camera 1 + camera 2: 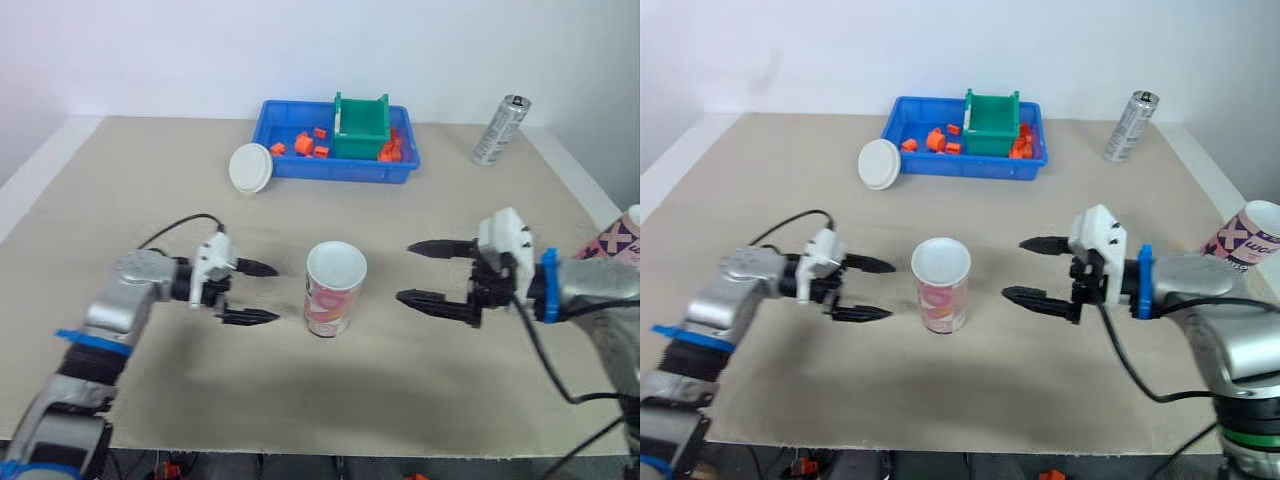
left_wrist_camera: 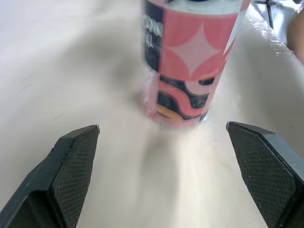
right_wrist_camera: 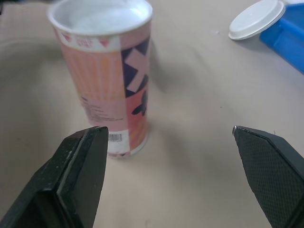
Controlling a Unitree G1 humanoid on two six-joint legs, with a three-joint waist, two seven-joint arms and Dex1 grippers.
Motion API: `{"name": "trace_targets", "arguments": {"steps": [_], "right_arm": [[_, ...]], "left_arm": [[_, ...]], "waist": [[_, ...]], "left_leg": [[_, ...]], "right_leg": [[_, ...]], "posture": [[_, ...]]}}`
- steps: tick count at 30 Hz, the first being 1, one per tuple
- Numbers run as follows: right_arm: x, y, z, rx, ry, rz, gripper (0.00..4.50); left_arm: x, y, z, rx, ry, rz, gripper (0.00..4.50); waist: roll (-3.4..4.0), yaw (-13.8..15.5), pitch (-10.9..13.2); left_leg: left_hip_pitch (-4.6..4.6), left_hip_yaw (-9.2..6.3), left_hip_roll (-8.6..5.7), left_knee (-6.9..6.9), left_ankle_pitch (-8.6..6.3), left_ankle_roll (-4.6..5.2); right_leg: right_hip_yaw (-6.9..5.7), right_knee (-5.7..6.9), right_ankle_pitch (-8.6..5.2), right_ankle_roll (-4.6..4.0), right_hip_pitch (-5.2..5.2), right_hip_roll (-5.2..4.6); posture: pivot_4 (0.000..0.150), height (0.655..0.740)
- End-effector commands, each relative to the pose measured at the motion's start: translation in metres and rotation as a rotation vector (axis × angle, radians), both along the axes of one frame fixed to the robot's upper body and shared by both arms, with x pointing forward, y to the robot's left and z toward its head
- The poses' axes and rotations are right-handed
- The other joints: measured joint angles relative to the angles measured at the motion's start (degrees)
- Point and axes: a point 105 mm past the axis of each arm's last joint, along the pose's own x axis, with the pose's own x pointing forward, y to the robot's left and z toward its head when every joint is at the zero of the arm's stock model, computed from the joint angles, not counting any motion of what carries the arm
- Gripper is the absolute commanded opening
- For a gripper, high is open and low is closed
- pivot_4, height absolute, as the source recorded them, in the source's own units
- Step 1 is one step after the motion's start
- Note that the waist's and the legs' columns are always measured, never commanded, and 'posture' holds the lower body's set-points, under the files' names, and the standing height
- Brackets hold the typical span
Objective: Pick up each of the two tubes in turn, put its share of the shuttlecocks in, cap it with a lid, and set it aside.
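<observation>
Flanking upright open tube (image 1: 335, 290): L gripper (image 1: 272, 293) & R gripper (image 1: 406, 272), both spread wide, empty.

The pink patterned cardboard tube (image 1: 335, 290) stood on the beige table (image 1: 120, 200). Behind the tube sat the blue plastic tray (image 1: 340, 174), holding the green plastic bin (image 1: 361, 128). The white round lid (image 1: 250, 167) lay behind-left of the tube, the silver metal can (image 1: 499, 130) behind-right.

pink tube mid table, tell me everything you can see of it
The tube is a pink cylinder, seemingly cardboard, with a white rim and printed stripes, dark patches and a barcode near its base. It stands upright and uncapped on the table, between the open left gripper and open right gripper; neither touches it.
</observation>
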Motion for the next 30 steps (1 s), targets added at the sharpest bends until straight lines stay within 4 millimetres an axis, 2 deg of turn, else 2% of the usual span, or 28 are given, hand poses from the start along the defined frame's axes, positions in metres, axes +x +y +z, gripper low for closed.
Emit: {"name": "trace_targets", "arguments": {"steps": [1, 7, 13, 15, 20, 25, 30], "right_arm": [[-0.003, 0.008, 0.001, 0.000, -0.043, 0.032, 4.50], [-0.005, 0.023, -0.006, 0.025, -0.017, 0.083, 4.50], [0.005, 0.037, -0.027, -0.042, -0.029, 0.132, 4.50], [0.007, 0.042, -0.029, -0.048, -0.028, 0.157, 4.50], [0.011, 0.059, -0.031, -0.018, -0.040, 0.215, 4.50], [0.017, 0.069, -0.029, 0.024, -0.048, 0.223, 4.50], [0.012, 0.079, -0.034, 0.024, -0.039, 0.285, 4.50]], "left_arm": [[-0.021, 0.008, 0.059, -0.185, -0.010, -0.016, 4.48], [-0.049, 0.016, 0.079, -0.235, 0.072, 0.000, 4.48], [-0.064, 0.026, 0.081, -0.225, 0.118, 0.036, 4.48], [-0.065, 0.026, 0.077, -0.192, 0.087, 0.049, 4.48], [-0.069, 0.026, 0.051, -0.076, 0.021, 0.054, 4.48], [-0.069, 0.025, 0.044, -0.079, -0.003, 0.066, 4.48], [-0.068, 0.026, 0.035, -0.073, -0.001, 0.077, 4.48]], "waist": [[0.02, 0.0, 0.1], [0.01, 0.0, 0.1], [-0.08, -0.4, 0.2], [-0.07, -0.4, 0.2], [-0.09, -0.4, 0.2], [-0.09, -0.4, 0.2], [-0.09, -0.4, 0.2]], "left_leg": [[-0.04, -0.01, 0.00, 0.01, -0.01, -0.01], [-0.08, -0.04, -0.09, 0.08, -0.05, -0.08], [0.02, -0.07, 0.06, 0.05, -0.04, -0.08], [0.02, -0.04, 0.04, 0.06, -0.04, -0.09], [0.02, -0.04, 0.04, 0.03, -0.05, -0.11], [0.00, -0.05, 0.06, 0.03, -0.05, -0.11], [0.00, -0.04, 0.06, 0.03, -0.05, -0.12]], "right_leg": [[-0.03, 0.00, -0.02, 0.02, 0.00, -0.03], [-0.09, -0.06, -0.06, 0.12, 0.07, -0.17], [-0.20, -0.01, -0.10, -0.20, 0.04, -0.03], [-0.18, -0.01, -0.17, -0.32, 0.05, -0.05], [-0.19, -0.01, -0.15, -0.32, 0.04, -0.05], [-0.21, -0.02, -0.15, -0.33, 0.04, -0.05], [-0.21, -0.02, -0.15, -0.32, 0.04, -0.06]], "posture": [[0.150, 0.7309], [0.150, 0.7309], [0.150, 0.7309], [0.150, 0.7309], [0.150, 0.7309], [0.150, 0.7309], [0.150, 0.7309]]}}
